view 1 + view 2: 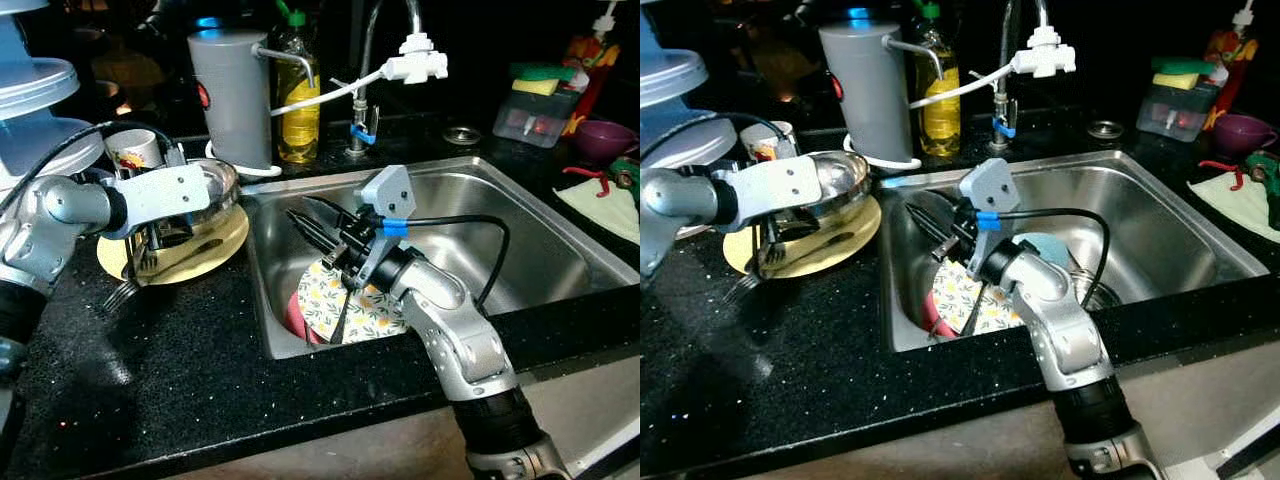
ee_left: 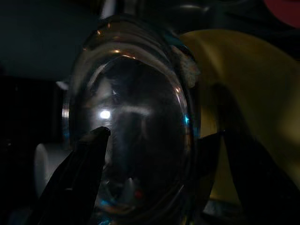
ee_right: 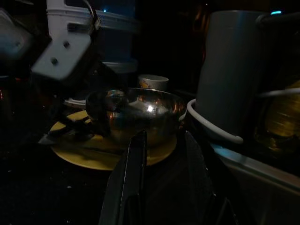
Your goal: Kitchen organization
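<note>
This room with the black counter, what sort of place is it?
Most likely a home kitchen. A steel sink is set into the black counter under a tap, with a flowered plate lying in it. A bottle of oil and a metal bowl on a yellow plate stand nearby.

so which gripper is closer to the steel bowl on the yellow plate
Left. The left gripper is at the steel bowl on the yellow plate, its fingers straddling the rim. The right gripper is apart from it, over the sink, pointing toward the bowl.
</note>
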